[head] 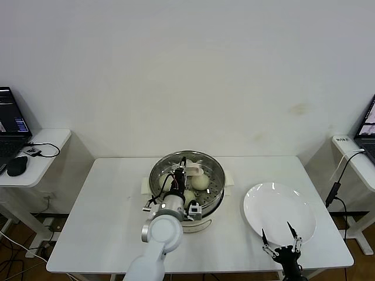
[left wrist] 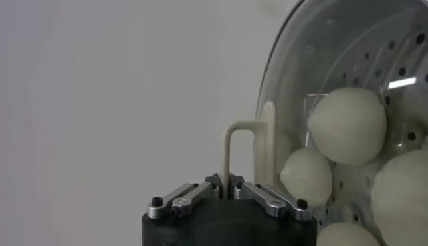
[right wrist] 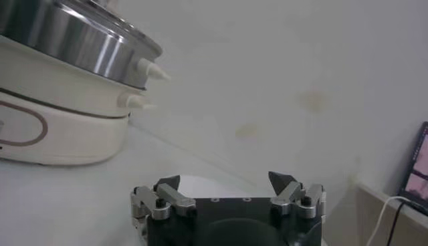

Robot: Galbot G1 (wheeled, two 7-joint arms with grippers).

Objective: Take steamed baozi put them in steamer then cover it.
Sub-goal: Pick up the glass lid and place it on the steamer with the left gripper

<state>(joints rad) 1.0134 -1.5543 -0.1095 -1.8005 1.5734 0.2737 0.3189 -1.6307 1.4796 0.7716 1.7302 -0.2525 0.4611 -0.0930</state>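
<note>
The steamer (head: 213,202) stands in the middle of the white table, its steel wall and cream base also in the right wrist view (right wrist: 67,80). The clear glass cover (left wrist: 314,60) lies over its mouth. My left gripper (head: 186,171) (left wrist: 225,184) is shut on the cover's cream bar handle (left wrist: 231,150). Through the glass I see several steamed baozi (left wrist: 348,125) (left wrist: 306,175) (left wrist: 401,190) on the perforated tray; some show in the head view (head: 201,182). My right gripper (head: 281,241) (right wrist: 224,180) hangs open and holds nothing, at the near edge of the white plate (head: 280,208).
The white table (head: 105,222) has bare room left of the steamer. Side desks stand at both sides, with a laptop (head: 12,126) and mouse (head: 17,165) on the left one and a laptop (head: 366,126) and cable on the right.
</note>
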